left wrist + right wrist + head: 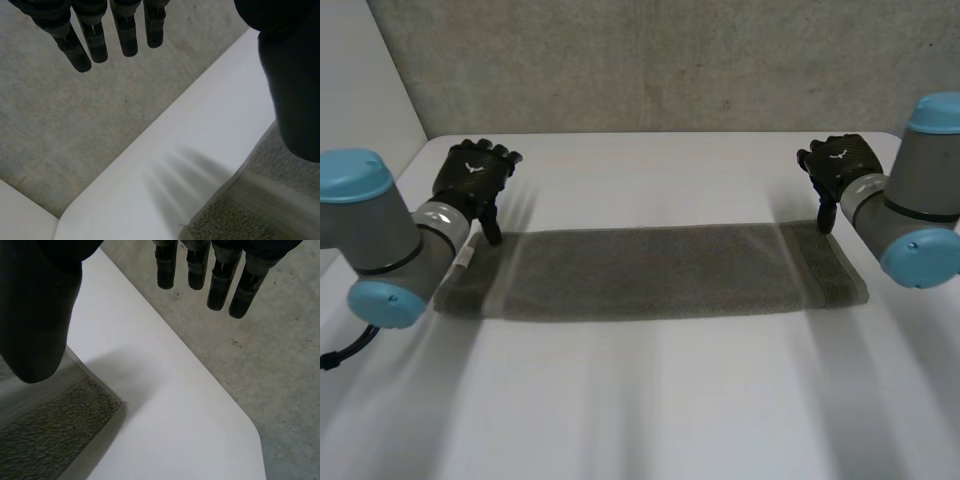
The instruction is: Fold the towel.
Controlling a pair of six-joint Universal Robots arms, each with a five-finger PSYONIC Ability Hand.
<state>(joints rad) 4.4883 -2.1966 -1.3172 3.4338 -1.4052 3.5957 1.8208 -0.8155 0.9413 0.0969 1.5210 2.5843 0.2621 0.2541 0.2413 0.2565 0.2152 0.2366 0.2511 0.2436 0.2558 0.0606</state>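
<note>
Hovering at far corners of towel [650, 272] flat on table [650, 400]: left hand [470, 172], right hand [842, 160], fingers straight, holding nothing. Guessing lined up for corner pinch.

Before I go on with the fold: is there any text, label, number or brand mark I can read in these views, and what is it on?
No words or numbers can be read.
Left hand: a small pale mark on its back, too small to read.
Right hand: a like pale mark on its back, too small to read.
Towel: no tag or print seen.
</note>
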